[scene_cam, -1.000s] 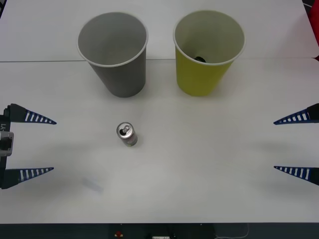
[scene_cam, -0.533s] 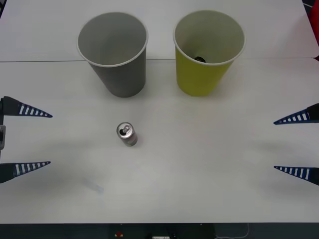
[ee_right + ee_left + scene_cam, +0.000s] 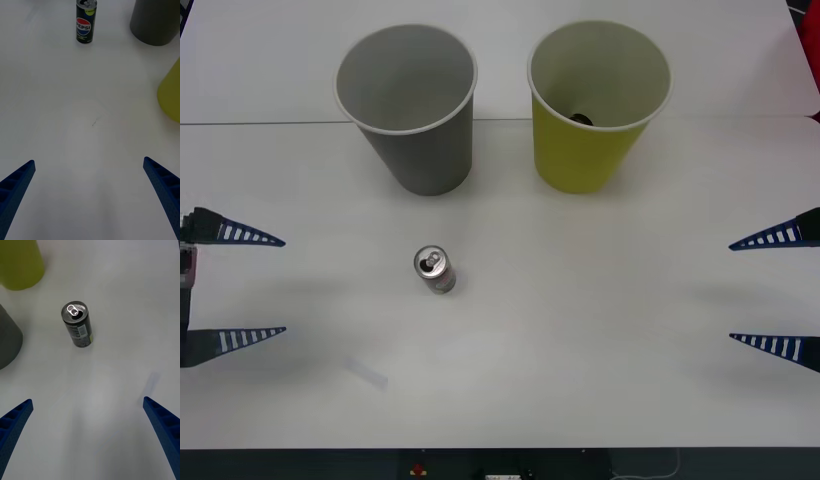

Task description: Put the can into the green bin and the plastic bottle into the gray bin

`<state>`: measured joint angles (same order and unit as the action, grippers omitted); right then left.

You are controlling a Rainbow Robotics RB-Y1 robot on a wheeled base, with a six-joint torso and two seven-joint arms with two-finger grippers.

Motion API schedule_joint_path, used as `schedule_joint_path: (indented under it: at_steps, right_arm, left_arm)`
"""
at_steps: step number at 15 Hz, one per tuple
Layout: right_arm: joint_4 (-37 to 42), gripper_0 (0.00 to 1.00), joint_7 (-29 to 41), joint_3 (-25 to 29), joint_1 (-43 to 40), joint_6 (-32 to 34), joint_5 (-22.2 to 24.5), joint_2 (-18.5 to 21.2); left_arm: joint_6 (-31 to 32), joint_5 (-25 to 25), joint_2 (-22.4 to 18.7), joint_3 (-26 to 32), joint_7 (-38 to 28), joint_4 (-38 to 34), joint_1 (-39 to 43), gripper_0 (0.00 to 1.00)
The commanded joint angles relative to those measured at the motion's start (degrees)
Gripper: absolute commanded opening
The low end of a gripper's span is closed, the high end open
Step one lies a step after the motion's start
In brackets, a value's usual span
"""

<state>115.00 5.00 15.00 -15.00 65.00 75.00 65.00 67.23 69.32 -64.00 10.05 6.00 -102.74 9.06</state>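
- The can [image 3: 435,270] stands upright on the white table [image 3: 600,330], in front of the gray bin [image 3: 408,105] and well apart from it; the green bin [image 3: 595,105] is farther off, toward the right side.
- It is nearer the left gripper [image 3: 240,287] than the right gripper [image 3: 775,292]. Both hover at the table's edges with fingers spread wide, holding nothing.
- In the left wrist view the can [image 3: 77,325] lies ahead, between the lines of the 2 fingers.
- The pull-tab opening looks open, so the can is probably empty: light, and easy to tip or push aside with 1 finger.
- Its thin metal wall should be stiff enough for a moderate squeeze but could dent under a hard one; the printed side is smooth and may slip.
- Best hold, as I judge it: across the round body at mid-height, fingers on opposite sides, keeping it upright.
- Something dark sits at the bottom of the green bin; I cannot tell what.
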Motion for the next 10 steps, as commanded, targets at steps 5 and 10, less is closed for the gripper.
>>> schedule_joint_path:
  at_steps: [5, 10]
  right_arm:
    - [0.0, 1.0, 0.0, 0.0, 0.0, 0.0, 0.0, 0.0]
    - [0.0, 1.0, 0.0, 0.0, 0.0, 0.0, 0.0, 0.0]
  left_arm:
    - [0.1, -6.83, 2.39, -8.55, 10.7, 11.95, -6.24, 1.0]
    - [0.1, -8.68, 7.84, -11.54, 17.91, 19.68, -9.5, 1.0]
